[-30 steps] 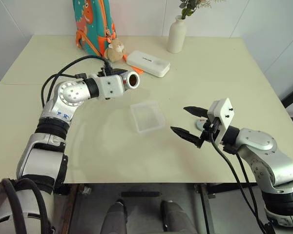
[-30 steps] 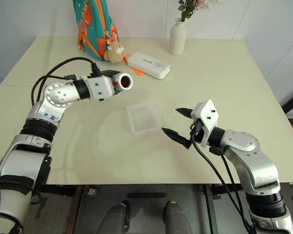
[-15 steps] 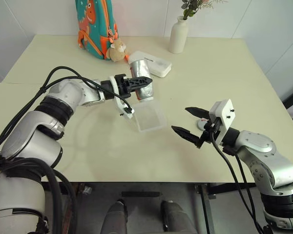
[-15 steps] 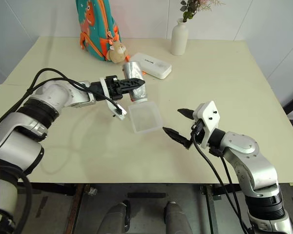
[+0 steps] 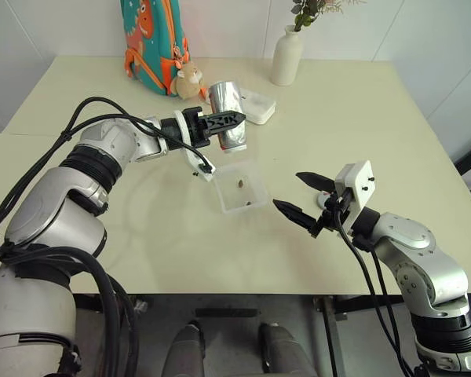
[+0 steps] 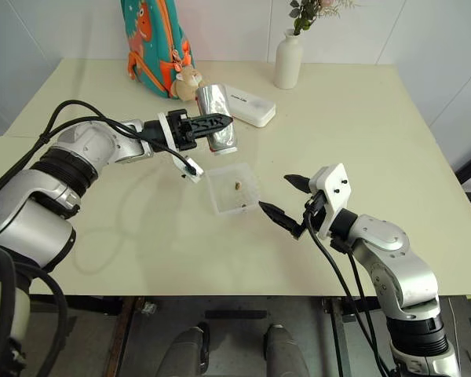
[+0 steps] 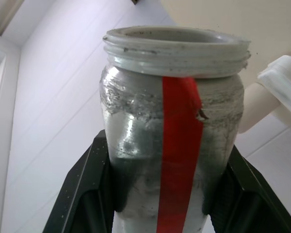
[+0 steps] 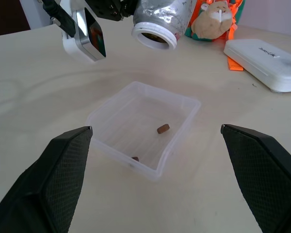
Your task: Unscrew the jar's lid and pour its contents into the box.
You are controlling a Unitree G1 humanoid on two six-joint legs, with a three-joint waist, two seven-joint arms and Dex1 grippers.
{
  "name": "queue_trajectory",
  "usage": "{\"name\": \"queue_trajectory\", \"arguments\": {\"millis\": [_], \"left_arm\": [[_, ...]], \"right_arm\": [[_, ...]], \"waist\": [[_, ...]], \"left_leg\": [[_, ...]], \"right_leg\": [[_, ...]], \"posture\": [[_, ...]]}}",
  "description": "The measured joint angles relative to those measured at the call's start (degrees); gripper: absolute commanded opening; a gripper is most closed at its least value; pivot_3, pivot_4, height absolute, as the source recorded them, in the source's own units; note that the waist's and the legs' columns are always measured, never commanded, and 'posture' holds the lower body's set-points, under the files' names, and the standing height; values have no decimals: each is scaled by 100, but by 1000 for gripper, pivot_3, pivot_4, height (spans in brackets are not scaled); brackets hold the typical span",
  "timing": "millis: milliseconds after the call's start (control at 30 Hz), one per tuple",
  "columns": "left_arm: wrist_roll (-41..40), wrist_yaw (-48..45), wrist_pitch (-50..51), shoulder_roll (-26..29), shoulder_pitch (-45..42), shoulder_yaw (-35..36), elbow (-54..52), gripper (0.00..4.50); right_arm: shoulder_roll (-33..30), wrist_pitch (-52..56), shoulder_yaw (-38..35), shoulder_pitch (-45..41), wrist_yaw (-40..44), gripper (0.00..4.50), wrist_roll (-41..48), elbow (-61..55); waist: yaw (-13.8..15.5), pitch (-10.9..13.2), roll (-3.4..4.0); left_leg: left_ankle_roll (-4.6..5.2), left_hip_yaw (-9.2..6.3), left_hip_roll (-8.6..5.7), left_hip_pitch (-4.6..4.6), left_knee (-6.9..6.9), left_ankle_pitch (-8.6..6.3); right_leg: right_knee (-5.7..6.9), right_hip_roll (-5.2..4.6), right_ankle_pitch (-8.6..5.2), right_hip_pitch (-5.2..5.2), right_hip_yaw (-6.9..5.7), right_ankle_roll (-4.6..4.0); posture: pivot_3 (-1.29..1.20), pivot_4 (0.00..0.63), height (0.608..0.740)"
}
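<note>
The silvery jar [image 5: 228, 118] with a red stripe is tipped mouth-down over the far edge of the clear box [image 5: 257, 177]. My left gripper [image 5: 234, 119] is shut on its body, black fingers [image 7: 87, 194] on both sides. The open jar mouth [image 8: 155, 36] faces the box. Two small brown bits of the contents [image 8: 163, 128] lie inside the box. My right gripper [image 5: 286, 188] stands open just right of the box, holding nothing. The pale lid [image 5: 322, 202] lies on the table, partly hidden behind the right gripper.
At the back of the table a teal and orange backpack [image 5: 151, 35] stands with a small plush toy [image 5: 190, 78] beside it. A flat white case [image 5: 259, 106] lies behind the jar, and a white vase [image 5: 286, 55] is further back.
My left wrist has rolled and carried the jar right, turning it from lying level to mouth-down over the box. Brown bits now lie in the box. The right arm has kept still.
</note>
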Motion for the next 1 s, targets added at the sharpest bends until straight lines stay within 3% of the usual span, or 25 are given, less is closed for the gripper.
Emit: {"name": "queue_trajectory", "arguments": {"millis": [167,300,400,533,667,1000], "left_arm": [[-1874,-1654,-938,27,272,1084,514,1957],[-5036,-4798,-965,-357,1155,2994,857,1957],[-7056,-6738,296,-649,1657,4285,713,1957],[-8652,-7675,2374,-650,1903,5583,227,1957],[-9523,-7665,3560,-519,2197,6523,115,1957],[-9799,-7461,2456,-132,3442,7407,592,1957]], "right_arm": [[7,0,0,51,-15,4474,1,-11],[-16,0,5,155,-4,4474,-1,-117],[-85,-26,18,205,70,4474,-48,-134],[-153,-124,71,247,122,4474,-160,-136],[-201,-196,95,246,237,4474,-228,-136],[-248,-487,202,177,466,4474,-476,-27]], "waist": [[0,-1,1],[-3,-2,3],[-38,-1,2],[-84,-1,2],[-89,-1,1],[-53,-7,-8]], "left_leg": [[-4,2,0,4,3,2],[-11,3,1,5,18,7],[1,-4,2,3,45,1],[6,-9,1,17,59,3],[6,-17,1,48,59,6],[5,-15,1,64,56,6]], "right_leg": [[8,0,0,0,0,0],[33,0,-4,0,-3,-8],[54,1,-4,0,-4,-8],[80,2,-4,8,-3,-7],[86,4,-2,38,-6,-8],[81,3,2,51,-7,-14]], "posture": [[0,150,740],[0,150,740],[0,150,740],[0,150,740],[0,150,740],[0,150,740]]}}
